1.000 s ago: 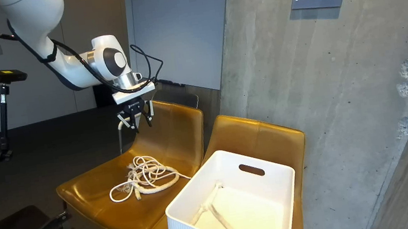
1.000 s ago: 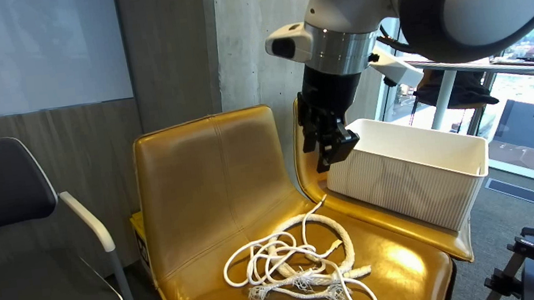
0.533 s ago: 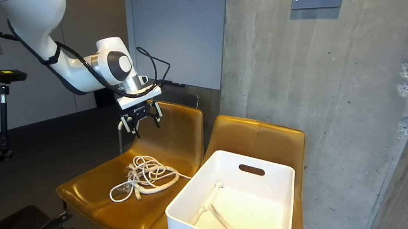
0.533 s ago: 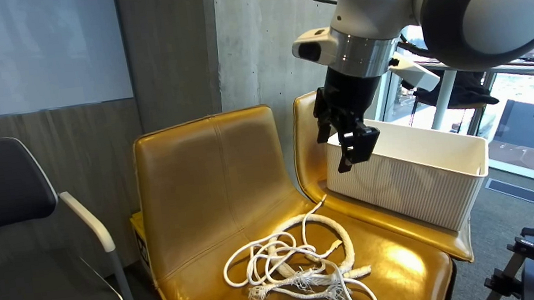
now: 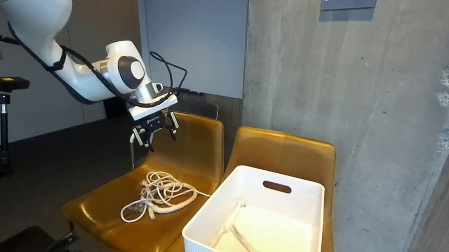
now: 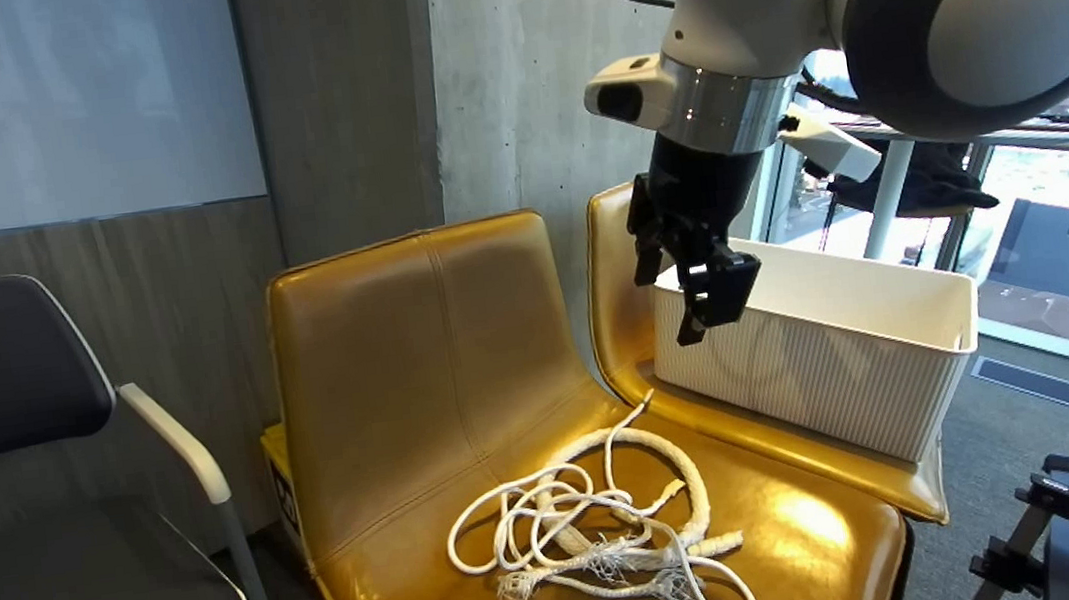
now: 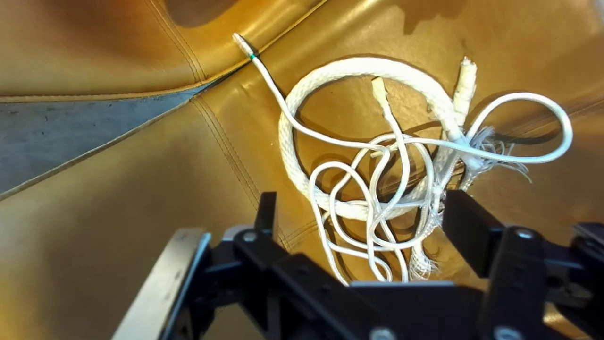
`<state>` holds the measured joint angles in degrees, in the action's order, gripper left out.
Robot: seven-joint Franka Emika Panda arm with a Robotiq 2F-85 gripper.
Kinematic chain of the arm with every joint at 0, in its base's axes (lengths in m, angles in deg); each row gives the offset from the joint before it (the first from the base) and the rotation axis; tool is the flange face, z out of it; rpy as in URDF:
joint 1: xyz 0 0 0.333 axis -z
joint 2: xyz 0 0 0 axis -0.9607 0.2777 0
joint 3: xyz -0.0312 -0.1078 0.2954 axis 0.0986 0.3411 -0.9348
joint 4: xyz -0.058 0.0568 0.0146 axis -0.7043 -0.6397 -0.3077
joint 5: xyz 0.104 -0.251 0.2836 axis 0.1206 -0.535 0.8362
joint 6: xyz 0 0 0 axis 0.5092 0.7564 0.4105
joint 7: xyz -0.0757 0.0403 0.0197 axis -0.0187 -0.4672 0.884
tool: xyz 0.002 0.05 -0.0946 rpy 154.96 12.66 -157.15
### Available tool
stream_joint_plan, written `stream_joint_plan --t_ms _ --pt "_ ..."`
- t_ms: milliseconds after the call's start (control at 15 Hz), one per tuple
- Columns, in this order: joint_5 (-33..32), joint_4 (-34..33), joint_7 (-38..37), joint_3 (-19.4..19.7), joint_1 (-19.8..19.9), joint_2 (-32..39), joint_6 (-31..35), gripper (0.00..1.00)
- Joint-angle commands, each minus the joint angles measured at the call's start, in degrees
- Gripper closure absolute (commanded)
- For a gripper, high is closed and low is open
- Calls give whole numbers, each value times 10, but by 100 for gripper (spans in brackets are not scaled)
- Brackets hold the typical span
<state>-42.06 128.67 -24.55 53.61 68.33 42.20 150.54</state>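
White rope (image 7: 351, 210), comprising a thick braided ring (image 7: 363, 66), a thin, smooth cord (image 7: 405, 165) tangled across it in loops, and frayed tufts of strands (image 7: 421, 265), lies on the glossy, tan, leather-like seat (image 6: 397, 597) of a chair (image 6: 355, 361), with one green-banded cord end (image 7: 243, 45) reaching the seat's side edge near the backrest (image 6: 419, 343). The black end effector (image 5: 162, 143) is suspended above the seat, apart from the rope, its angular fingers (image 7: 467, 231) spread wide and gripping nothing. Adjacent to that side edge, a second chair (image 5: 293, 151) carries a rectangular white bin (image 6: 785, 382) with vertically ribbed outer walls, containing a pale, forked, branch-like piece (image 5: 228, 226).
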Motion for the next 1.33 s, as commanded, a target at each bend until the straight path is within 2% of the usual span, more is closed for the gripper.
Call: stream_joint_plan --t_ms 0,267,467,933,1267 --pt "11 -28 31 10 19 15 -12 0" --pt "12 -46 84 34 56 19 -25 0" --pt "9 -36 91 50 70 14 -30 0" --pt "-92 43 -18 122 71 1 -10 0" --pt "-131 70 -70 145 94 2 -15 0"
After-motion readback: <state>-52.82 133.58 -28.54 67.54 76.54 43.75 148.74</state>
